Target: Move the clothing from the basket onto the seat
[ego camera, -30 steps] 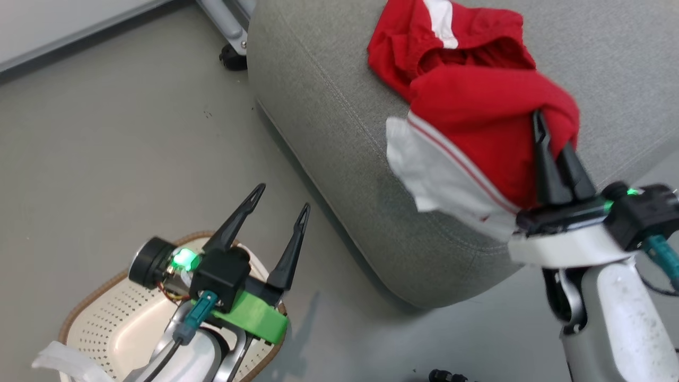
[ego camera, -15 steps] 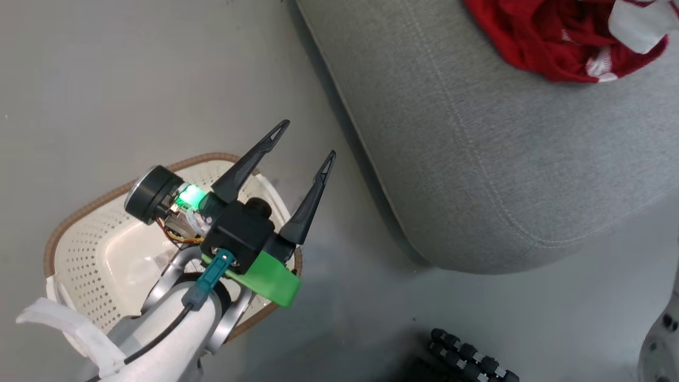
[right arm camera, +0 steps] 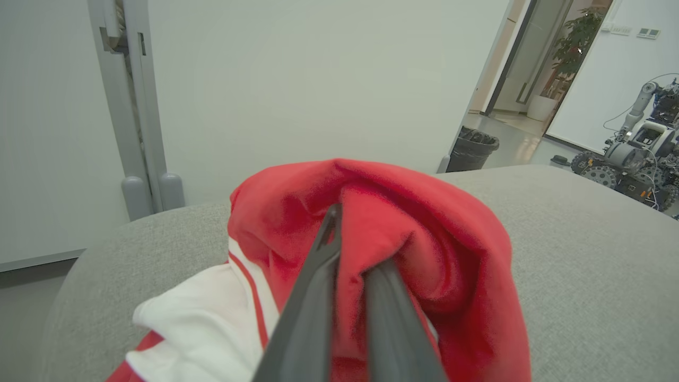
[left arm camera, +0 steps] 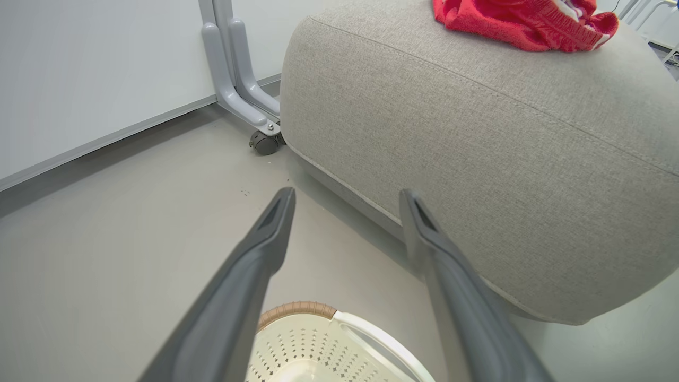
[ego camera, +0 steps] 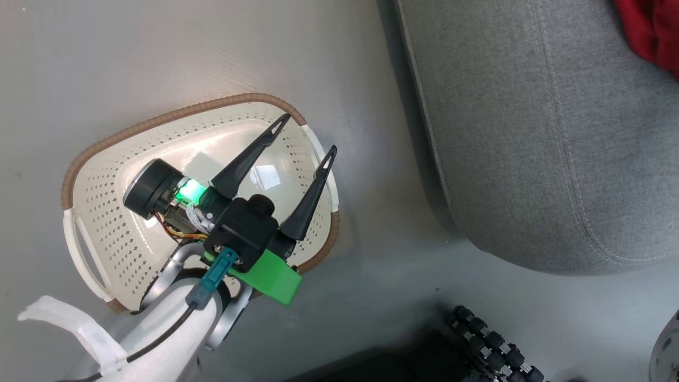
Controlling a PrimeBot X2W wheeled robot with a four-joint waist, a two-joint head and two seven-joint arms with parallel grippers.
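Observation:
The cream perforated basket (ego camera: 106,212) with its brown rim stands on the floor, and the part of its inside that shows is bare. My left gripper (ego camera: 310,132) hangs open above it, with nothing between its fingers (left arm camera: 265,239). To the right is the grey seat (ego camera: 530,132), with red clothing (ego camera: 655,32) at the head view's top right corner. In the left wrist view, red clothing (left arm camera: 520,21) lies on the seat (left arm camera: 477,132), beyond the basket (left arm camera: 297,310). My right gripper (right arm camera: 353,244) is shut on a fold of red and white clothing (right arm camera: 424,223) over the seat (right arm camera: 583,239).
A grey frame leg on a caster (left arm camera: 263,142) stands by the seat's far corner against a white wall. A black toothed part (ego camera: 488,345) lies low on the floor. Behind the seat are grey posts (right arm camera: 135,106), a black bin (right arm camera: 471,148) and another robot (right arm camera: 631,159).
The head camera has swung down and left, so the whole basket now shows and the seat has slid right. My left gripper stays open. The right gripper has left the head view.

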